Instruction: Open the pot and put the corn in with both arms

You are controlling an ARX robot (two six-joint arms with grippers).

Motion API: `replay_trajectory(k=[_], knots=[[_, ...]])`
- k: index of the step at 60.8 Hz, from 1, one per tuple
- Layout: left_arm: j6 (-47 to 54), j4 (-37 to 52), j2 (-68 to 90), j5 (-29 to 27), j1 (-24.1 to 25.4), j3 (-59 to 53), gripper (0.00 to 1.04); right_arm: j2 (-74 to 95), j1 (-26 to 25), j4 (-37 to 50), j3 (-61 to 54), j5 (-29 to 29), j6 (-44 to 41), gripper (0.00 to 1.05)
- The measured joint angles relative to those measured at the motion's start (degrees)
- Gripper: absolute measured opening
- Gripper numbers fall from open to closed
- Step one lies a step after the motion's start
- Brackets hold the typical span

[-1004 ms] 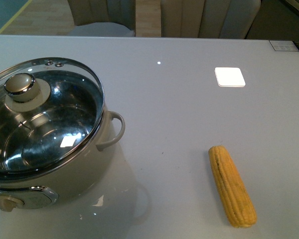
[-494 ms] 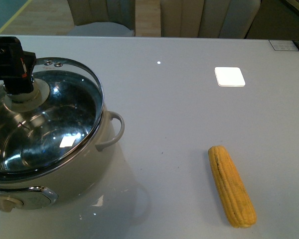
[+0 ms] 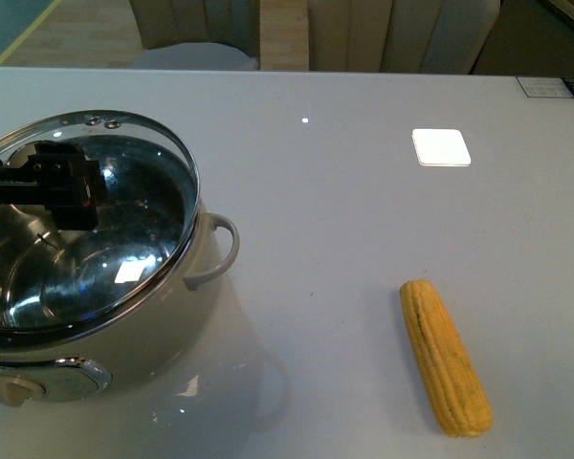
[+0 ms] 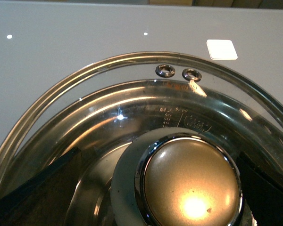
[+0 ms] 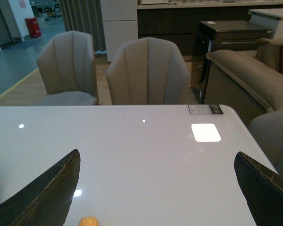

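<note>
The pot (image 3: 167, 339) stands at the near left of the grey table (image 3: 364, 210), its glass lid (image 3: 139, 244) seated on the rim and the side handle (image 3: 220, 251) pointing toward the middle. The corn (image 3: 445, 356) lies well apart from it at the near right, untouched.

The front view shows the left gripper (image 3: 50, 185) low over the lid and hiding the lid knob. The left wrist view shows that knob (image 4: 191, 186) with its brass cap and chrome ring. Dark fingers (image 4: 37, 193) stand on either side of it, and two small steam holes (image 4: 178, 72) sit near the lid's edge. Only the right wrist view takes in the right gripper (image 5: 155, 197), two chairs (image 5: 146, 70) beyond the table, and just the tip of the corn at the frame's edge.

Half a second ago the left gripper was higher and further left, with the knob's cream base still visible. A second ago it was out of sight. Pot and corn have not moved.

The left claw is spread wide around the knob and not clenched on it. The right claw is equally spread, its fingers (image 5: 47, 193) holding nothing.
</note>
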Motion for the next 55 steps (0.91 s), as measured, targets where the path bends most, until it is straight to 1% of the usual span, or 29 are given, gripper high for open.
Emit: replay_trajectory(k=[19, 20, 25, 27, 30, 32, 40, 42, 55], knots=[[0.00, -0.07, 1.42, -0.61, -0.68, 1.53, 0.97, 0.00, 0.00, 0.00, 0.00, 0.00, 0.00, 0.96], [0.02, -0.07, 1.42, -0.63, -0.70, 1.55, 0.96, 0.00, 0.00, 0.00, 0.00, 0.00, 0.00, 0.96], [0.63, 0.09, 1.44, -0.68, -1.18, 1.62, 0.82, 0.00, 0.00, 0.00, 0.00, -0.02, 0.00, 0.96], [0.79, 0.17, 1.46, -0.72, -1.27, 1.62, 0.78, 0.00, 0.00, 0.00, 0.00, -0.02, 0.00, 0.96], [0.96, 0.24, 1.49, -0.81, -1.44, 1.62, 0.70, 0.00, 0.00, 0.00, 0.00, 0.00, 0.00, 0.96], [0.96, 0.26, 1.49, -0.90, -1.49, 1.62, 0.67, 0.00, 0.00, 0.00, 0.00, 0.00, 0.00, 0.96], [1.40, 0.50, 1.46, -1.33, -1.60, 1.73, 0.47, 0.00, 0.00, 0.00, 0.00, 0.00, 0.00, 0.96], [1.84, 0.55, 1.46, -1.49, -1.73, 1.73, 0.44, 0.00, 0.00, 0.00, 0.00, -0.02, 0.00, 0.96], [2.34, 0.66, 1.46, -1.86, -1.88, 1.73, 0.44, 0.00, 0.00, 0.00, 0.00, 0.00, 0.00, 0.96]])
